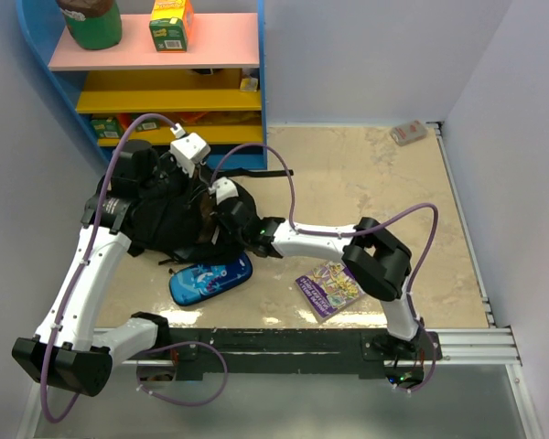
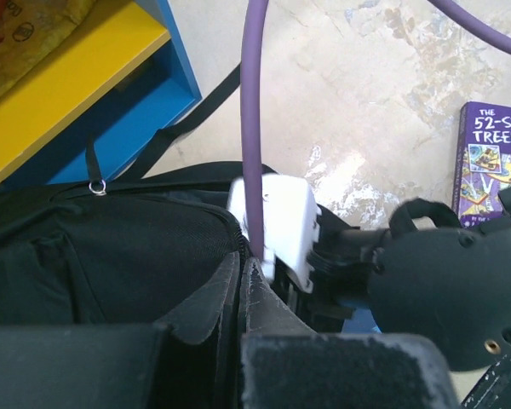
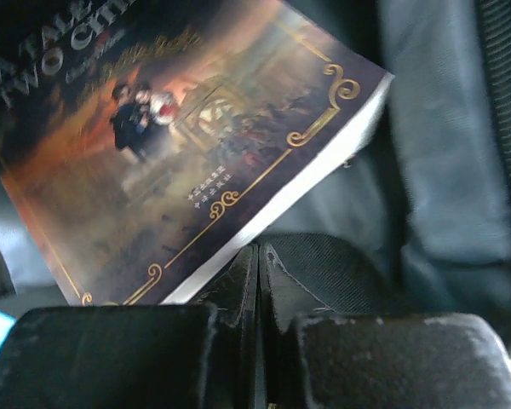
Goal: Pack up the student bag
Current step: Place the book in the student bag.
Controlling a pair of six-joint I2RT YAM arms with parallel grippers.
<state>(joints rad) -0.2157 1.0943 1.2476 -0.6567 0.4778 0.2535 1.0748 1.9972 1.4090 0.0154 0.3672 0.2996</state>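
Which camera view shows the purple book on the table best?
The top external view: the purple book lies there almost whole, cover up. The left wrist view cuts it at the frame edge, showing one corner; the right wrist view misses it.

Books [image 1: 329, 289] — two; backpack [image 1: 169, 219] — one; pencil case [image 1: 210, 280] one

Matt fabric student bag [image 1: 165, 224], glossy book [image 3: 179, 145]
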